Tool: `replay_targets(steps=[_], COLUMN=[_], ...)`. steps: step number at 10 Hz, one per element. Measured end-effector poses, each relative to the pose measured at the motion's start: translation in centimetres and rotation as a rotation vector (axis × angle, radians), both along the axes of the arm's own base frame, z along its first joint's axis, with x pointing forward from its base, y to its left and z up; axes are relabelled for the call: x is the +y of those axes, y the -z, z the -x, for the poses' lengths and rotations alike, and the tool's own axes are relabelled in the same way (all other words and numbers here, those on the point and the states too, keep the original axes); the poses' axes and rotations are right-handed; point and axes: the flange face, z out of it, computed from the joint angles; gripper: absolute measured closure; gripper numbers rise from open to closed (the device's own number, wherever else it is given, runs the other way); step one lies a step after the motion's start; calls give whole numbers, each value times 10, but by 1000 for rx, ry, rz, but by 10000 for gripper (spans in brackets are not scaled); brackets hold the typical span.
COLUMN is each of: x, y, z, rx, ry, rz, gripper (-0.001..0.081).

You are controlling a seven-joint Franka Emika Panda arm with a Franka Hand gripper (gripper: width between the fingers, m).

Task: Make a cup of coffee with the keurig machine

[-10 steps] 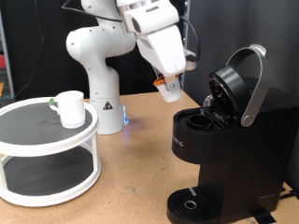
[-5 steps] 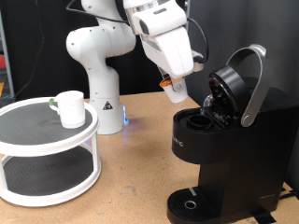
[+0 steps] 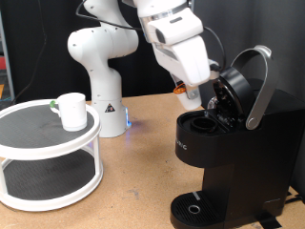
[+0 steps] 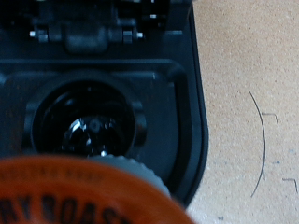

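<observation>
The black keurig machine (image 3: 233, 157) stands at the exterior view's right with its silver-handled lid (image 3: 250, 81) raised and its pod chamber (image 3: 206, 122) open. My gripper (image 3: 188, 94) hangs just above that chamber, shut on a small orange-topped coffee pod (image 3: 182, 92). In the wrist view the pod's orange rim (image 4: 84, 191) fills the near edge, and the round empty pod holder (image 4: 86, 126) lies right beyond it. The white cup (image 3: 71, 110) stands on the round white shelf (image 3: 43, 143) at the exterior view's left, far from the gripper.
The arm's white base (image 3: 100, 76) stands on the wooden table (image 3: 138, 181), between shelf and machine. The shelf has two tiers. The machine's round drip tray (image 3: 195, 207) sits low at the front.
My gripper has moved toward the exterior view's right and slightly down with the pod, from beside the machine to just above the open chamber.
</observation>
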Motion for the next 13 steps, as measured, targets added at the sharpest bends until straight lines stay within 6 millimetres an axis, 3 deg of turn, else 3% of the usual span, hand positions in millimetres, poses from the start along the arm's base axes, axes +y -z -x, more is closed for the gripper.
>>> replay_targets(steps=[8, 13], x=[28, 37], y=[4, 26], z=[3, 8], rx=[4, 29], ry=[-47, -51], rz=[6, 45], gripper=[370, 370])
